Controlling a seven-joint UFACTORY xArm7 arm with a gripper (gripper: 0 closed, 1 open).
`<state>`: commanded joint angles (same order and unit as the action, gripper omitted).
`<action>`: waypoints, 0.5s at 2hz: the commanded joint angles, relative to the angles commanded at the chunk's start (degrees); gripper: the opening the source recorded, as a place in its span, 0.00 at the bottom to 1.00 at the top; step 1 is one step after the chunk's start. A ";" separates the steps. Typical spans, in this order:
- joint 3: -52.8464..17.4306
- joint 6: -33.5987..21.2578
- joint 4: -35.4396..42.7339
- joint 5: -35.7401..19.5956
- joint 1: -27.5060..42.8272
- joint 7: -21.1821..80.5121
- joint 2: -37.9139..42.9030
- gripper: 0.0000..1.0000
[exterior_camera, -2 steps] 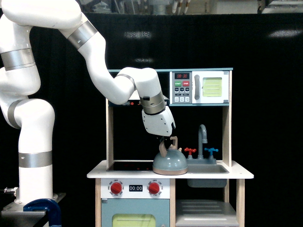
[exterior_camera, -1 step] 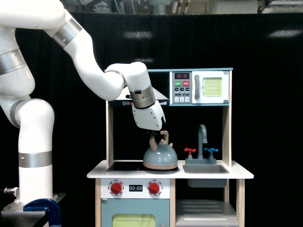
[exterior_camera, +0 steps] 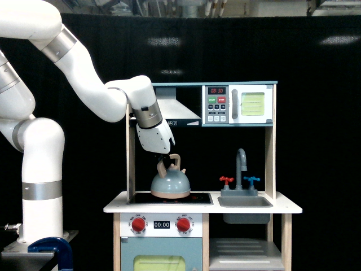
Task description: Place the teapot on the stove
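Over the stove [exterior_camera: 169,198], the teapot [exterior_camera: 170,184] sits low on or just above the black panel — contact can't be told from this angle. Gripper [exterior_camera: 164,160] comes down from the upper left of the exterior view, fingers pinched on the tan loop handle. White arm [exterior_camera: 96,84] bends in from the exterior view's left. Sink [exterior_camera: 245,201] and faucet [exterior_camera: 241,167] are on the exterior view's right; toy microwave [exterior_camera: 239,104] sits above.

"00:00" on oven display [exterior_camera: 162,224]
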<state>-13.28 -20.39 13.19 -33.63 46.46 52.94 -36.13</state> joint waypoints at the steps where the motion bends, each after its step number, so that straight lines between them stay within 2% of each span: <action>1: 7.87 3.90 -4.48 -1.49 3.35 -8.80 -3.20 0.00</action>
<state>-5.41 -16.49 8.71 -35.12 49.81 44.14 -39.33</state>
